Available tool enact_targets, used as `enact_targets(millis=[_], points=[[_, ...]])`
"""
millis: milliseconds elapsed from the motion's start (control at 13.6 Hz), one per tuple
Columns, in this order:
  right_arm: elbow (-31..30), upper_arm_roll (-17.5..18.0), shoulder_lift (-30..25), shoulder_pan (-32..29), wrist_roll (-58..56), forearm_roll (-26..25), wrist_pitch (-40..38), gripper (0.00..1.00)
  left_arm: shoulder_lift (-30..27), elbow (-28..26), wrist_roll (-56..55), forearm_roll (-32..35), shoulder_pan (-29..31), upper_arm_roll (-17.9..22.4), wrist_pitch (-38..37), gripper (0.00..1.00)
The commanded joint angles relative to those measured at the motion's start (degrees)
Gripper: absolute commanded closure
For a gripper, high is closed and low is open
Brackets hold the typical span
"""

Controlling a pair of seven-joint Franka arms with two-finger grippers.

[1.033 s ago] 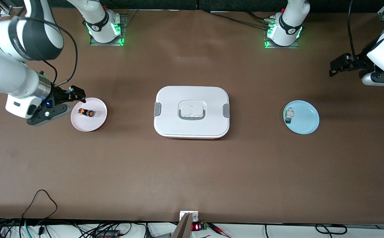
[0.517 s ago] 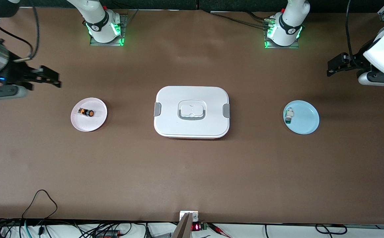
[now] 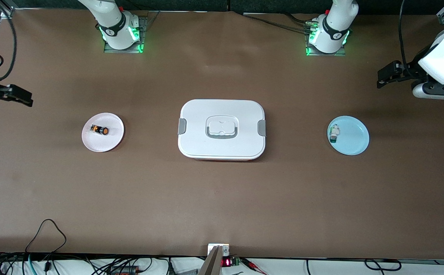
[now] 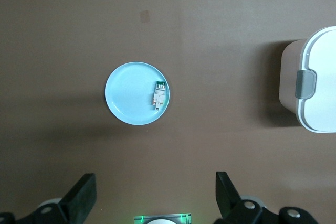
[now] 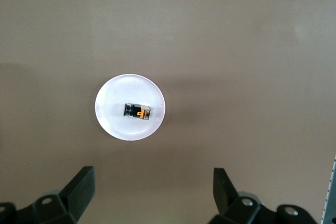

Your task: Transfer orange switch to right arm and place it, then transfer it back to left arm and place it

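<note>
The orange switch [image 3: 99, 130] lies on its side on a pink plate [image 3: 111, 143], a little off the plate's middle. In the right wrist view the switch [image 5: 137, 111] shows as a short black body with an orange mark, resting near the centre of the plate [image 5: 113, 124]. The plate sits on the brown tabletop [image 3: 222, 198] toward the right arm's end, about midway between the edge where the arm bases stand and the edge nearest the front camera.

The box [image 3: 222, 147], white with grey side clips and a grey-rimmed lid handle, stands at the middle of the tabletop, well apart from the pink plate. Toward the left arm's end lies a blue plate [image 3: 354, 139] with a small white-and-green part [image 3: 334, 133] near its rim on the box's side.

The right gripper [image 3: 13, 95] hangs over the tabletop's edge at the right arm's end, well apart from the pink plate, its jaws spread wide and holding nothing. The left gripper [image 3: 388, 74] hangs over the tabletop near the edge at the left arm's end, its jaws likewise released and empty.
</note>
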Motion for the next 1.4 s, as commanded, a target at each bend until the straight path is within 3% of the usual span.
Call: enact_targets(millis=[0,369,1328], points=[[-2.7,0.4,-0.6,-0.2,-0.5,1.2,2.4,0.00,-1.0,-0.9,1.5,0.6,0.3,-0.3,0.5,0.00],[-13.8,0.2,-8.3,0.0,-0.4,2.6,9.8,0.00,-1.0,-0.9,1.2,0.5,0.6,-0.3,0.7,0.00],[-8.0,0.6,-7.6,0.6,-0.5,3.8,5.5,0.00,-0.1,0.1,0.7,0.6,0.5,-0.3,0.6,0.00]])
